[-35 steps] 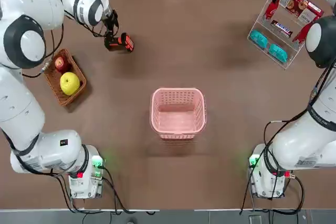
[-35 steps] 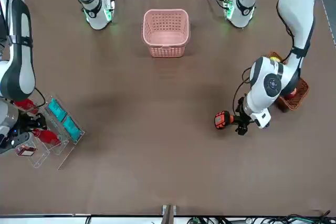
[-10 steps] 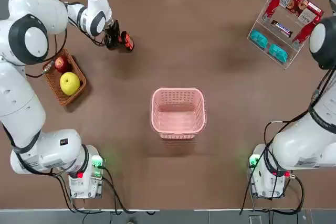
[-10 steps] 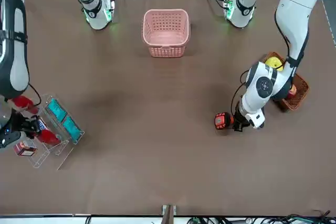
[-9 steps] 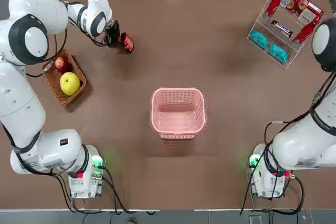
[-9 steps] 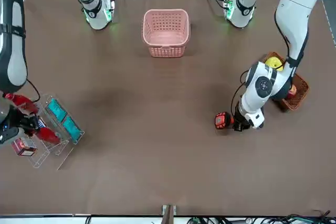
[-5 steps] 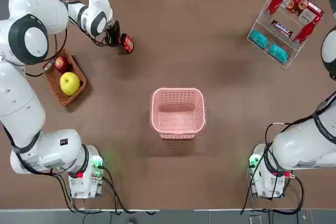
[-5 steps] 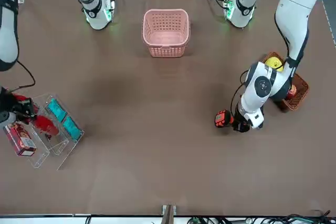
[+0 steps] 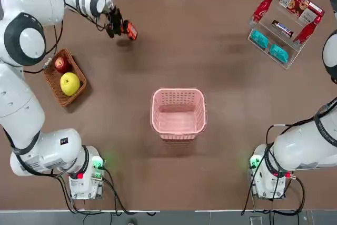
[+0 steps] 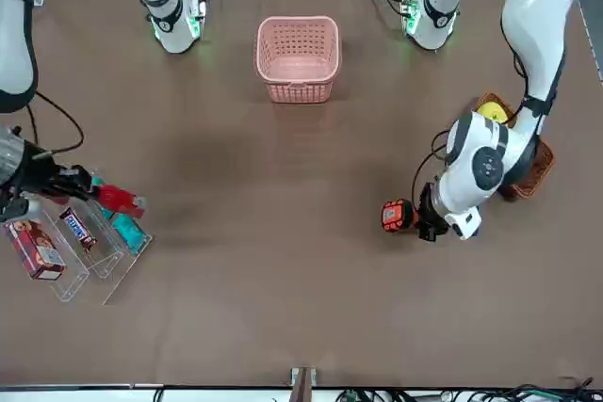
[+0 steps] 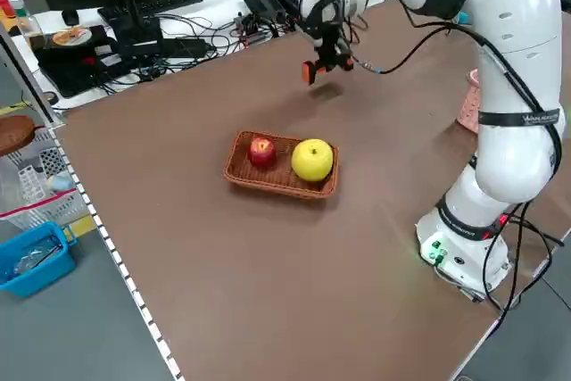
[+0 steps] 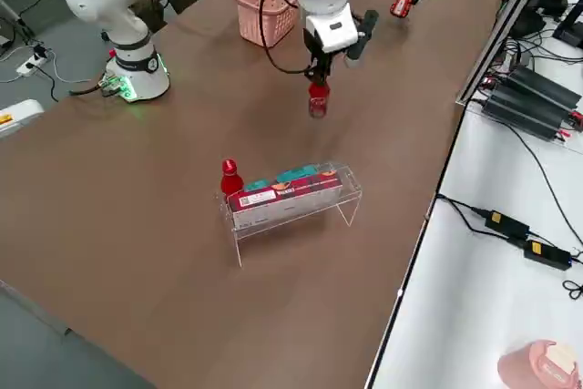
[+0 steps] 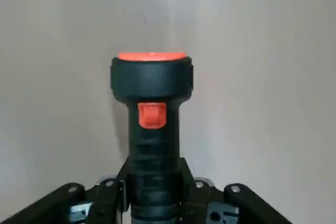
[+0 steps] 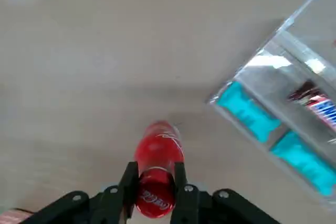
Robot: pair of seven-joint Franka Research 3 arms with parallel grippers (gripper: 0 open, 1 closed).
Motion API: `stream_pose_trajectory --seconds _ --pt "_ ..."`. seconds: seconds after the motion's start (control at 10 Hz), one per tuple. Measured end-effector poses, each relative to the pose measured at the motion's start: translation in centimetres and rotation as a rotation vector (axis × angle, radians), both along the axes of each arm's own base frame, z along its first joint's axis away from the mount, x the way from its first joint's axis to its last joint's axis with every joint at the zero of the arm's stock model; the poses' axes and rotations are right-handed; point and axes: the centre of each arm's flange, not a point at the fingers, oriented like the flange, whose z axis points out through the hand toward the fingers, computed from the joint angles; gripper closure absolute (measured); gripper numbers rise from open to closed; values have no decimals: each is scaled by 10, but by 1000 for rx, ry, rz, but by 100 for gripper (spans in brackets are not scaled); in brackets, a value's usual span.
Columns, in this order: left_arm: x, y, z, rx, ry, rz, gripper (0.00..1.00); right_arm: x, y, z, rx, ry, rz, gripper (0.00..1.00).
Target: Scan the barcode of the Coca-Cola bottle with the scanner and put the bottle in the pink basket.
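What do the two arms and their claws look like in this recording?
Both arms are glossy white with dark grey round joint caps and black cables along them. The bases glow green. The left claw and right claw are black, with stubby fingers.

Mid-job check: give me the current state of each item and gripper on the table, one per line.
left gripper: shut on the scanner, raised off the table
scanner: held, off the table
right gripper: shut on the Coca-Cola bottle
Coca-Cola bottle: held, lifted clear of the clear rack
second red bottle: lying in the clear rack
pink basket: upright, empty
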Motion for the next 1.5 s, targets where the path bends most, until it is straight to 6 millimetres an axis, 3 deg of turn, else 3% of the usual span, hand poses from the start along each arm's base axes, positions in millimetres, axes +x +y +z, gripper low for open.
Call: stream_pose_trajectory --seconds 0.2,0.4,0.7,1.0,1.2,1.5 --pt "18 -10 43 -117 -15 81 64 -5 20 -20 136 88 -136 68" --pt "16 -38 62 -158 -17 83 64 -9 49 -32 276 169 -248 68" --pt "4 -76 77 -197 -21 28 64 -11 94 -51 499 261 -336 68" --pt "1 -99 98 -235 -35 34 64 -7 125 -75 523 254 -382 68" --pt "-2 -117 102 -252 -44 38 64 -4 145 -93 556 261 -413 68" --pt "-5 -142 94 -251 -58 88 64 -2 194 -116 622 284 -439 68"
